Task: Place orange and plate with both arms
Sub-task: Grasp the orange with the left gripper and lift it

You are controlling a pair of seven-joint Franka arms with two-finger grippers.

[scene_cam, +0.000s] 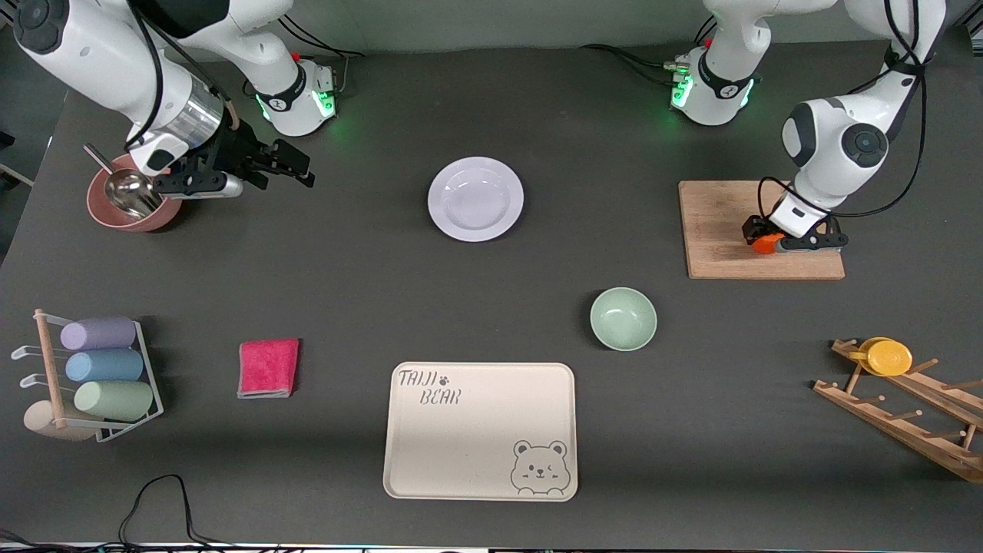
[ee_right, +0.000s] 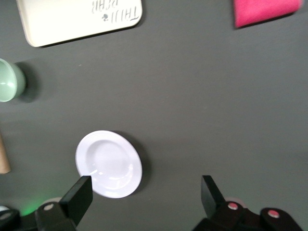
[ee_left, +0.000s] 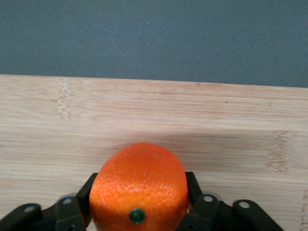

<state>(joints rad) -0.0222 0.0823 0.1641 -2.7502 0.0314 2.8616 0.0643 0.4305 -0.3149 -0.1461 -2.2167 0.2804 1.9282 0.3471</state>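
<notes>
Left gripper [scene_cam: 768, 242] is down on the wooden cutting board [scene_cam: 714, 230] at the left arm's end of the table, fingers clamped on the orange [scene_cam: 762, 245]. The left wrist view confirms it: orange [ee_left: 138, 190] sits between the two black fingers [ee_left: 195, 185], both touching its sides, fruit resting on the board [ee_left: 154, 115]. Grip looks low and centred, stem end facing the wrist camera.

Right gripper [scene_cam: 296, 165] hangs above bare table near the pink bowl with the metal scoop [scene_cam: 130, 196], at the right arm's end, fingers spread wide, nothing held. In the right wrist view the plate [ee_right: 109, 164] shows just past one finger [ee_right: 77, 197], so that arm is not yet at it.

Plate [scene_cam: 476, 199] lies flat mid-table, between the two arms, farther from the front camera than the green bowl [scene_cam: 623, 319] and the bear tray [scene_cam: 480, 430]. Untouched.

Step in hand, as judged: lifting the orange. To do it well: go straight up off the board before any sideways travel, keep the squeeze steady since round fruit may roll out of a two-point pinch. Probable drop spot is the plate or tray; unclear which. The right arm likely needs to come at the plate rim low and from the edge, as the flat rim gives little to grab.
</notes>
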